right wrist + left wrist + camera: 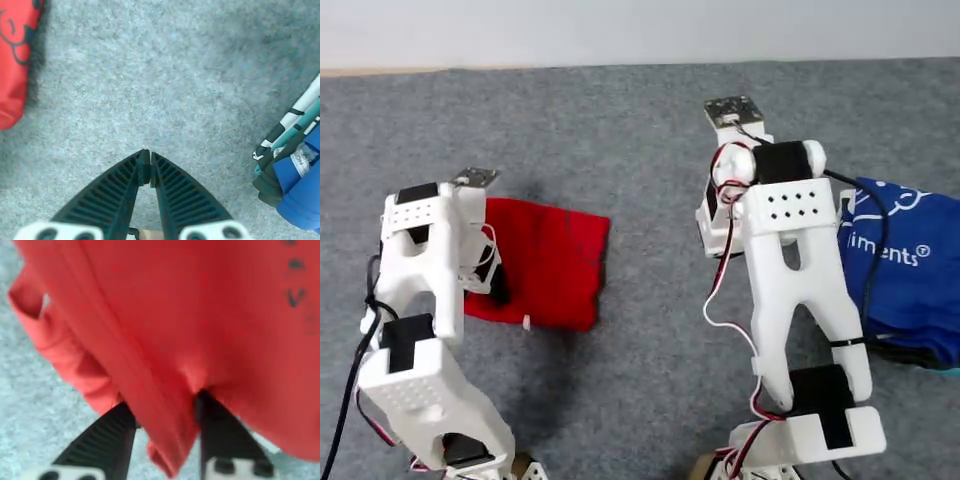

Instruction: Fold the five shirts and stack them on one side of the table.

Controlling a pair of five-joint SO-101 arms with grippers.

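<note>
High view frames were used to place the red shirt (545, 265): it was laid flat in the left half of the grey table (620, 130), about midway between the far edge and the near edge, and it was folded into a roughly rectangular shape. The left arm (420, 270) was positioned over the left border of this shirt. In the left wrist view, the left gripper (162, 425) was seen pinching a fold of the red cloth between its two black jaws, so that the fabric was bunched and creased around them, and some dark print was noticed on the shirt farther away. The right arm (790, 260) was held over the right half of the table, between the red shirt and the right edge. In the right wrist view, the right gripper (150, 167) was seen above bare grey surface with its jaws pressed together and nothing between them. A stack of shirts (280, 165) was placed at the right edge of the table, just beside the right arm; a blue shirt (905, 270) with white print was laid on top, and under it the borders of a dark green one and of a striped one were visible.
</note>
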